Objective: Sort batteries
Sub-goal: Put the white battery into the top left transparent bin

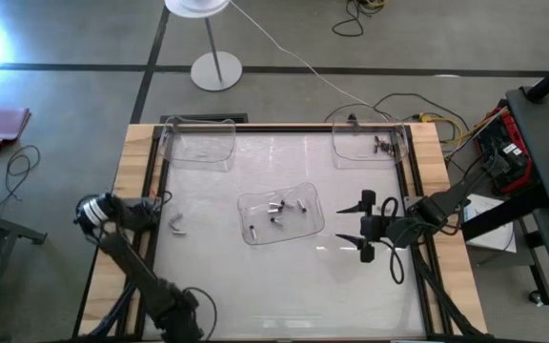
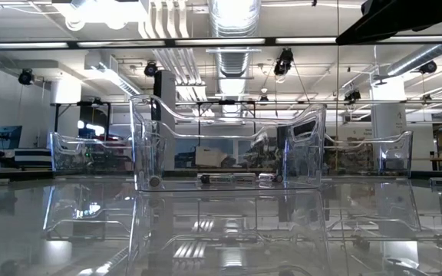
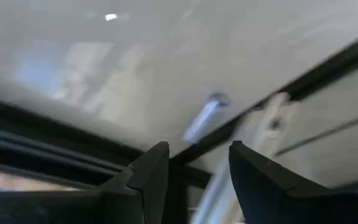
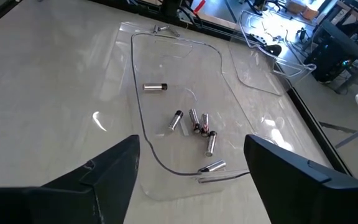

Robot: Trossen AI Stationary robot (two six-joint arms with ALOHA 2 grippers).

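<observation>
While the right gripper [image 1: 367, 227] hangs wide open — batteries [image 4: 195, 126] just ahead in the middle tray [image 1: 252, 204] | left gripper [image 3: 193, 168] narrowly parted — at table edge [image 1: 141, 203]

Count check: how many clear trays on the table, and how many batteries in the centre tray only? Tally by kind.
Clear trays: 3 (centre tray, far-left tray, far-right tray)
Batteries in the centre tray: 6, by the right wrist view; three lie bunched together
Total: 9
</observation>
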